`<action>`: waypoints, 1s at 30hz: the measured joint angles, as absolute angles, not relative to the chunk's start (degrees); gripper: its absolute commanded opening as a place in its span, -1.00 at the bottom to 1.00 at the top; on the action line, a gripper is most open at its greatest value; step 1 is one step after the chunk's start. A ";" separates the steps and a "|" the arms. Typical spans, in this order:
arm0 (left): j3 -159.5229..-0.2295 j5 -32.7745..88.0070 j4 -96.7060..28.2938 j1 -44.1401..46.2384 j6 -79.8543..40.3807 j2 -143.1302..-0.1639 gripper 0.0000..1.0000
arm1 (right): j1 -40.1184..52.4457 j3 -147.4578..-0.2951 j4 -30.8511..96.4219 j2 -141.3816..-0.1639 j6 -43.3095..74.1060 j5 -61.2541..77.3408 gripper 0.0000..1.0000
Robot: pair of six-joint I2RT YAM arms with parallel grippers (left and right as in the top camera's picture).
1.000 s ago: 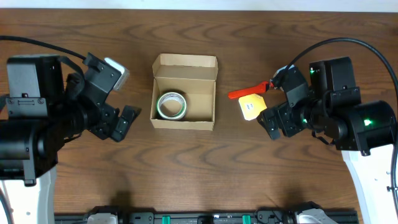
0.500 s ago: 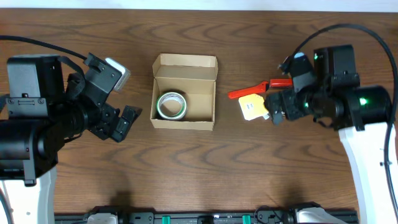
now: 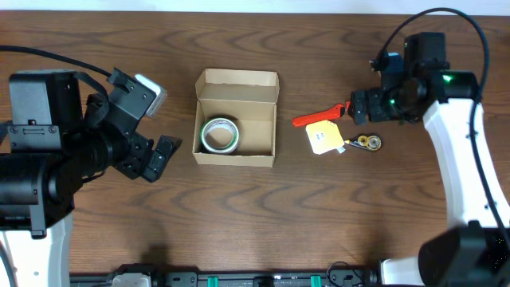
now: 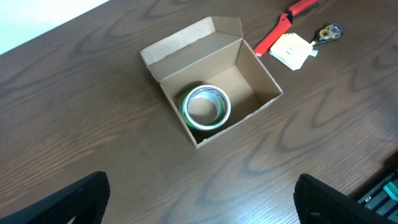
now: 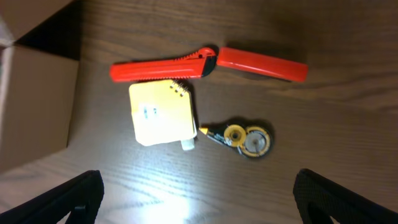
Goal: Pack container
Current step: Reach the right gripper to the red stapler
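The tan cardboard container (image 3: 237,79) stands open at the table's middle, its lid flap at the far side. A green-edged tape roll (image 3: 219,135) lies flat in its left half. My left gripper (image 3: 153,156) is open and empty, left of the box. In the left wrist view the box (image 4: 186,39) and the roll (image 4: 206,107) lie beyond the spread fingers (image 4: 199,205). My right gripper (image 3: 359,108) is open and empty, above a red box cutter (image 3: 319,118), a yellow notepad (image 3: 322,138) and a small tape dispenser (image 3: 368,143).
In the right wrist view the red cutter (image 5: 163,70), the yellow notepad (image 5: 163,115) and the tape dispenser (image 5: 245,139) lie ahead of the open fingers (image 5: 199,199). The box's side (image 5: 34,106) shows at the left edge.
My right arm has swung from the near right toward the far side, uncovering the small tape dispenser. The left arm and the box have not moved.
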State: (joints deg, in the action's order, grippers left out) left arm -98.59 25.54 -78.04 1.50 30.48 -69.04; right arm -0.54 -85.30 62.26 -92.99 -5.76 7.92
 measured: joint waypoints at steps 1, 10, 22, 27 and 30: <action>-98.59 25.56 -78.04 1.50 30.48 -69.04 0.90 | -0.54 -85.30 61.82 -94.06 -4.95 7.92 0.99; -98.61 25.56 -78.04 1.50 30.48 -69.04 0.91 | -0.54 -85.10 56.47 -99.02 -0.97 14.74 0.98; -98.61 25.56 -78.04 1.50 30.48 -69.06 0.91 | -0.51 -85.08 50.63 -99.02 20.08 11.66 0.98; -98.61 25.56 -78.04 1.50 30.48 -69.06 0.90 | -0.51 -86.04 53.01 -99.48 34.63 8.29 0.98; -98.59 25.56 -78.04 1.50 30.48 -69.06 0.90 | -0.51 -90.50 58.13 -102.39 40.03 7.11 0.98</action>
